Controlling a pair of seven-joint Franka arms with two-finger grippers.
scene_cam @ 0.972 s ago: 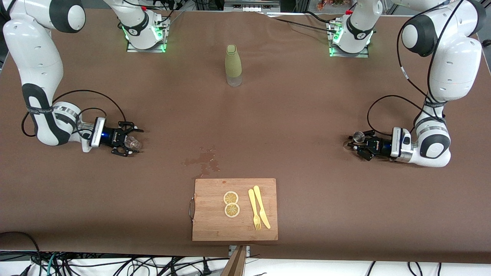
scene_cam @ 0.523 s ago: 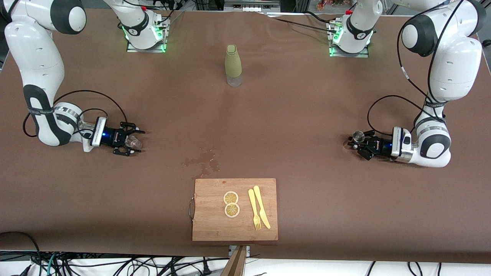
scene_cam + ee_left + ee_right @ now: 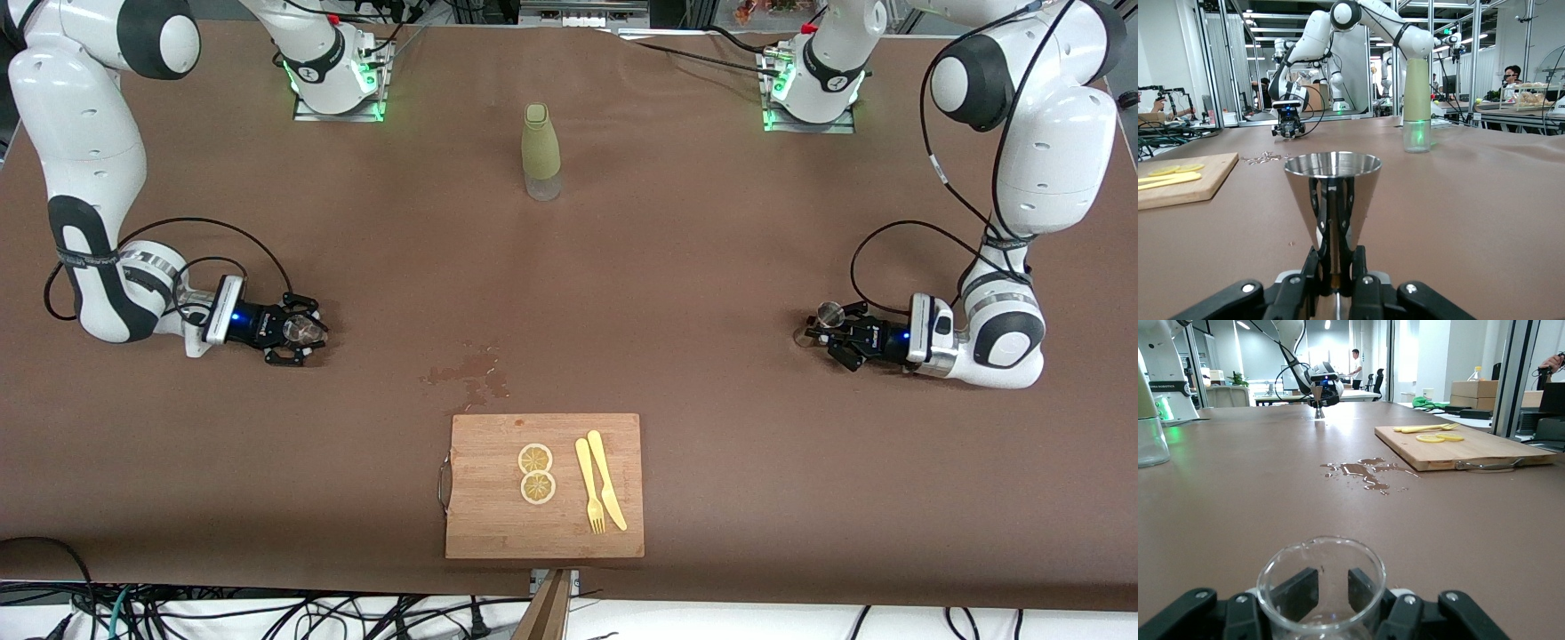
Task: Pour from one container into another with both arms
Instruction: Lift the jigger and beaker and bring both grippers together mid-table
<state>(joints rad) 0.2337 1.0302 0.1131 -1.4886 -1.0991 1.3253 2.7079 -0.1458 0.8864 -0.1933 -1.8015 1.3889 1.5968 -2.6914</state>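
Observation:
My right gripper (image 3: 300, 333) lies low over the table at the right arm's end, shut on a small clear glass flask (image 3: 309, 332). In the right wrist view its fingers (image 3: 1298, 590) press the neck of the glass flask (image 3: 1321, 583) from both sides. At the left arm's end, my left gripper (image 3: 823, 330) is shut on a shiny metal cone cup (image 3: 831, 313). The left wrist view shows the metal cup (image 3: 1332, 190) upright, its narrow waist pinched between the fingers (image 3: 1313, 267) of the left gripper (image 3: 1335, 270).
A green bottle with a clear base (image 3: 540, 151) stands mid-table near the arm bases. A wet spill (image 3: 471, 373) lies farther from the camera than the wooden cutting board (image 3: 498, 520). The board carries two lemon slices (image 3: 536, 473) and a yellow fork and knife (image 3: 600, 493).
The right gripper's jaws have closed from wide open onto the glass flask. The left gripper and its metal cup have stayed where they were.

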